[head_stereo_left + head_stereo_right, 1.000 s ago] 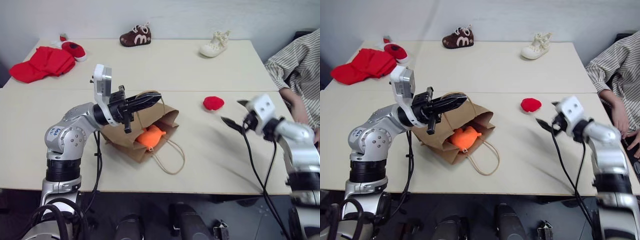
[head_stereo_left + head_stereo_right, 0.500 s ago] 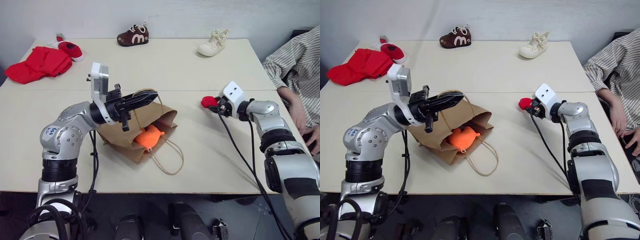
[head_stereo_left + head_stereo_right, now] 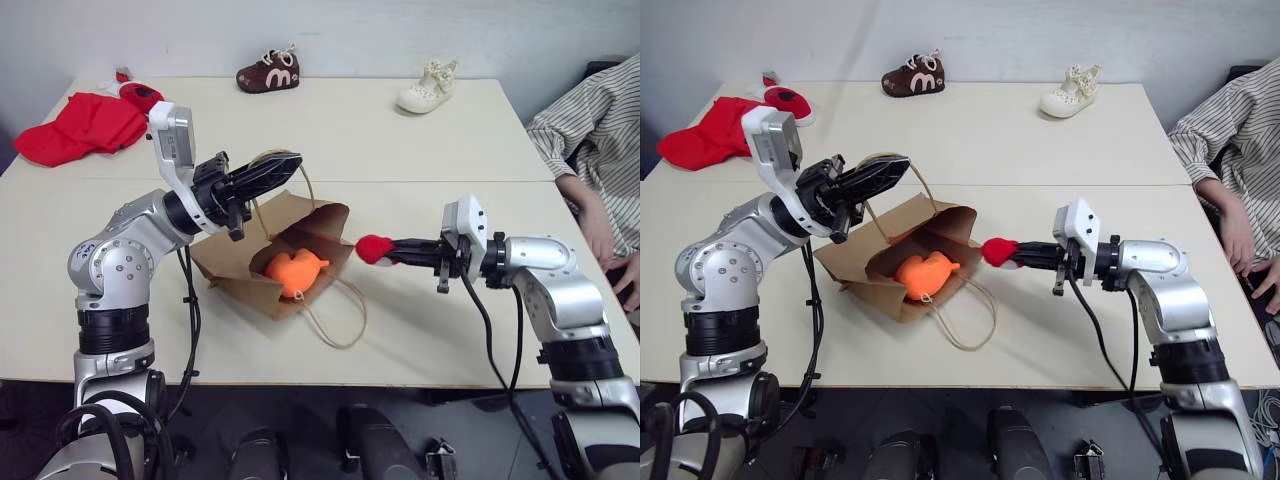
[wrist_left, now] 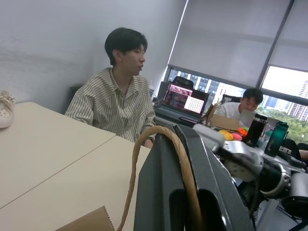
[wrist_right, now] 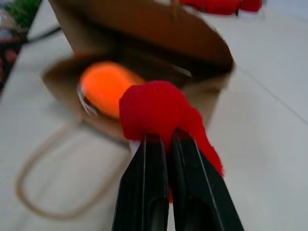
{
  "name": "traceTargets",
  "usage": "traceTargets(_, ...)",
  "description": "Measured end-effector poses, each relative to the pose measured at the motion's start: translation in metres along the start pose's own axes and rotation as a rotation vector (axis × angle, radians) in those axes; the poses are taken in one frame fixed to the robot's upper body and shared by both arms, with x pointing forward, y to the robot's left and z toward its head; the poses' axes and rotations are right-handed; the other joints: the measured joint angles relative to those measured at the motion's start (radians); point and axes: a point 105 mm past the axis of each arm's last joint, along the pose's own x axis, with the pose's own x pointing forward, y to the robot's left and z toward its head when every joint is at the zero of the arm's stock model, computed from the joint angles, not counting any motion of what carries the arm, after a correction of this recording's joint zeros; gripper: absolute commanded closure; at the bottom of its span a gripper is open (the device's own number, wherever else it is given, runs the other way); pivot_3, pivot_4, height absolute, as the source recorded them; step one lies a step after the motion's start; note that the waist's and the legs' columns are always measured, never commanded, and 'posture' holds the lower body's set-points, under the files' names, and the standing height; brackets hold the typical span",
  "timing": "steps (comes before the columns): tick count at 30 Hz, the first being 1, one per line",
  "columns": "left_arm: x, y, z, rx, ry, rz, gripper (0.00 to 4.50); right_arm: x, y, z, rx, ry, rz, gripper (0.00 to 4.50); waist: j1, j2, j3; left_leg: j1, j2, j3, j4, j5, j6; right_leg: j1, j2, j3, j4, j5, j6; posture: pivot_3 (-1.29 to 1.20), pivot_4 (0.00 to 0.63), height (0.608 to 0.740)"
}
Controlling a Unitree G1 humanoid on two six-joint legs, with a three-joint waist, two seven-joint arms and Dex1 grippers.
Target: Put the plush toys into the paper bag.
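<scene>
The right gripper (image 3: 392,250) pinches the red toy (image 3: 372,249) just beside the bag (image 3: 300,225) mouth. The left gripper (image 3: 268,172) clamps a handle (image 3: 285,156). The orange toy (image 3: 293,271) lies inside. Both toys look soft, light and compressible; pinch the body centrally.

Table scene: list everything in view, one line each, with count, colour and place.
paper bag: one, brown, table middle, mouth held open
orange plush toy: one, inside the bag
red plush toy: one, just off the bag's mouth
red cloth: one, far left corner
small shoes: three; red by the cloth, brown and cream at far edge
table: one, cream
person: one, striped shirt, seated right
left claw: black, shut on a bag handle
right claw: black, shut on the red toy
</scene>
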Motion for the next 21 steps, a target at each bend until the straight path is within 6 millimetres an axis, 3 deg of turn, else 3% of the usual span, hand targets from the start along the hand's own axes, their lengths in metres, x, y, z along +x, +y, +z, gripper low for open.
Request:
traceTargets(3,0.003,0.001,-0.002,-0.017,-0.001,-0.006,4.5,0.023,0.011,0.01,0.079,-0.065,-0.035,4.48,0.002,-0.001,-0.001,0.0,0.0,0.0,0.0,0.0,-0.001,0.0,0.0,0.0,0.0,0.0,-0.001,0.0,0.15,0.74)
traceTargets(7,0.009,-0.002,-0.003,-0.042,-0.009,-0.036,4.5,0.071,0.016,-0.003,0.155,-0.057,-0.1,4.48,0.0,-0.001,-0.001,-0.001,-0.001,0.001,0.0,0.0,0.0,-0.001,0.0,0.0,-0.001,0.0,-0.001,0.0,0.15,0.74)
traceTargets(11,0.015,-0.006,-0.006,-0.074,-0.013,-0.071,4.5,0.109,-0.001,-0.005,0.124,-0.016,-0.211,4.48,-0.001,-0.001,-0.001,-0.001,-0.001,0.001,0.0,0.0,0.0,-0.002,0.0,0.0,-0.001,0.0,-0.001,0.0,0.15,0.74)
traceTargets(14,0.016,-0.008,-0.003,-0.078,-0.017,-0.093,4.5,0.124,-0.02,-0.01,0.09,0.012,-0.326,4.48,0.0,-0.001,-0.001,-0.002,-0.001,0.0,0.0,0.0,0.0,-0.002,0.0,0.0,-0.002,0.0,-0.001,0.0,0.15,0.74)
traceTargets(17,0.016,-0.009,-0.003,-0.085,-0.013,-0.098,4.5,0.138,-0.023,-0.018,0.101,0.051,-0.342,4.48,-0.003,-0.001,-0.001,-0.002,0.0,0.0,-0.001,0.0,0.0,-0.002,0.0,0.0,-0.002,0.0,-0.001,0.0,0.15,0.74)
traceTargets(21,0.015,-0.009,-0.003,-0.085,-0.014,-0.103,4.5,0.147,-0.016,-0.024,0.126,0.06,-0.3,3.32,-0.004,-0.001,-0.001,-0.002,0.0,0.0,-0.001,0.0,0.0,-0.002,0.0,0.0,-0.002,0.0,-0.001,0.0,0.15,0.74)
